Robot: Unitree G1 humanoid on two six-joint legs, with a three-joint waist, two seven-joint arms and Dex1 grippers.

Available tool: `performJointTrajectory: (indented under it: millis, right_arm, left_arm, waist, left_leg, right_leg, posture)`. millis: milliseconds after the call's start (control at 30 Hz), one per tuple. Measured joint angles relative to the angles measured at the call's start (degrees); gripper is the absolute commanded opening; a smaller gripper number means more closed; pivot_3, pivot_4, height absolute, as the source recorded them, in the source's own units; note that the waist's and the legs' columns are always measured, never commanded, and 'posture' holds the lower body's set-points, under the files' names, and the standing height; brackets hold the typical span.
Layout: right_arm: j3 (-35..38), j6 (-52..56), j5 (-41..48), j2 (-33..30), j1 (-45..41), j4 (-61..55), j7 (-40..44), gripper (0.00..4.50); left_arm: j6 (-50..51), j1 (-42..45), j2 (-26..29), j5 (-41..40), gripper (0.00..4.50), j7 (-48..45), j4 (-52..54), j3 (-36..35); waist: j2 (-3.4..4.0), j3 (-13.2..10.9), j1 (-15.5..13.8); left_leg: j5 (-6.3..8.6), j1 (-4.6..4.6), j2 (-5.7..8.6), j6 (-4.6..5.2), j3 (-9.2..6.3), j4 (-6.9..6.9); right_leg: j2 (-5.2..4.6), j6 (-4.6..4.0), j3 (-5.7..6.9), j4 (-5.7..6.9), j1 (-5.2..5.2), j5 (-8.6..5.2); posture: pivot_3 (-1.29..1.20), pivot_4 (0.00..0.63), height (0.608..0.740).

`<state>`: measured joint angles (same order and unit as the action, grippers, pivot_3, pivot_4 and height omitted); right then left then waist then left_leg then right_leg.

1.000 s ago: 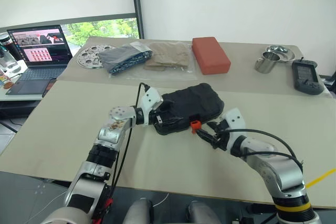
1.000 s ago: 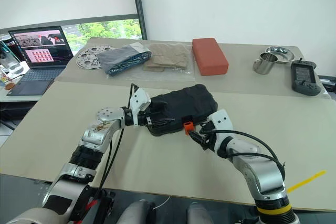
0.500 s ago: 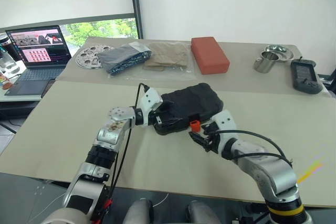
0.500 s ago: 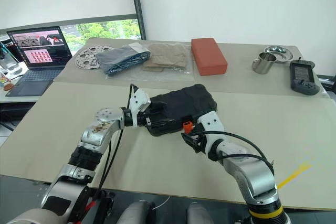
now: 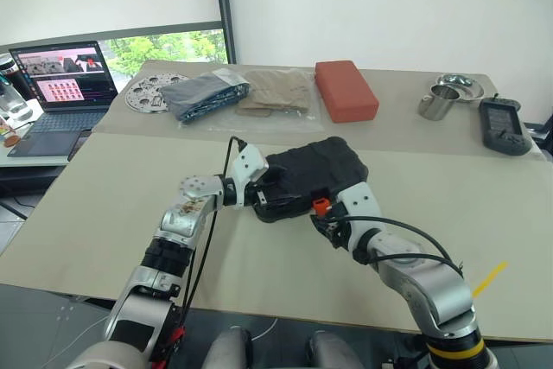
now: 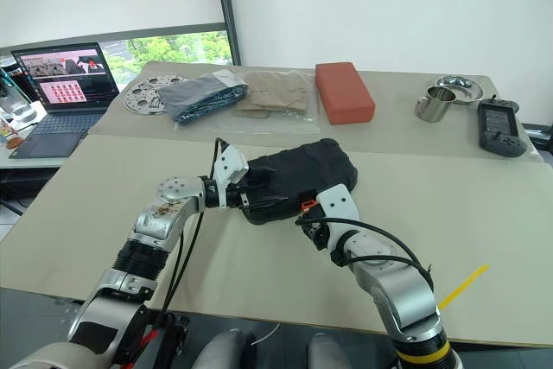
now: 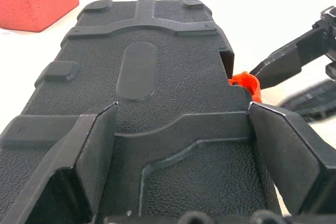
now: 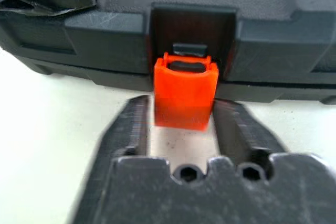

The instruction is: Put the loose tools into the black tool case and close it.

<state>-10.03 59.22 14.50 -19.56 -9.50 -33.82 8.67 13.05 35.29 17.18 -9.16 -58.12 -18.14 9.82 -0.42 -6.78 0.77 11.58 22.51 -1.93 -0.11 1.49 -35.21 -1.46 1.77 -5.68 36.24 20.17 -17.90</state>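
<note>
Right gripper [image 8: 181,129] sits at the near edge of the case [image 5: 311,174], its two black fingers [image 8: 134,129] straddling the orange latch [image 8: 185,98], one on each side; whether they press it or stand just clear cannot be told. In the head view this gripper lies at about 5 o'clock from the case's middle, and bare tabletop stretches from there toward 3 and 6 o'clock. At the case's 9 o'clock end, the left gripper [image 7: 184,145] has its fingers spread wide over the ribbed lid, one finger [image 7: 79,156] along each long side, apparently lying against the shell. The case lies closed on the near table [image 5: 104,213], its far end pointing toward 1 o'clock, with free surface all round it. The latch still hangs down from its notch, not folded up. No seam gap can be made out along the front wall, and nothing inside the case can be seen. Well apart at 12 o'clock, on the far table, a red block [image 5: 346,90] lies with folded cloths [image 5: 242,92] to its 9 o'clock; a steel cup [image 5: 441,101] and a black handset [image 5: 504,125] sit toward 2 o'clock. A laptop [image 5: 65,75] stands at 10 o'clock, near the frame edge.
</note>
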Motion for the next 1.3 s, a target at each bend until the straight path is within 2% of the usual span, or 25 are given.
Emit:
performJointTrajectory:
  millis: [533,1300]
  right_arm:
    - [0.3,0.2,-1.9,2.6,-0.3,-0.1,-0.3,1.17]
    - [0.5,-1.1,-3.2,2.8,-1.6,1.0,1.3,1.17]
  left_arm:
    - [-0.6,0.7,-0.8,0.0,4.24,-0.2,-1.4,0.0]
    - [-1.8,0.6,-1.3,0.1,4.24,-0.3,-2.3,0.0]
  waist:
    - [0.00,0.0,0.1]
    - [0.00,0.0,0.1]
  left_leg:
    - [-0.01,0.01,0.00,0.01,-0.03,0.02]
    - [-0.01,0.01,0.00,0.01,-0.09,0.05]
  right_leg:
    - [0.00,0.02,0.00,-0.01,0.01,-0.01]
    - [-0.02,0.04,0.00,-0.06,0.00,-0.02]
  posture:
    - [0.00,0.150,0.740]
    - [0.00,0.150,0.740]
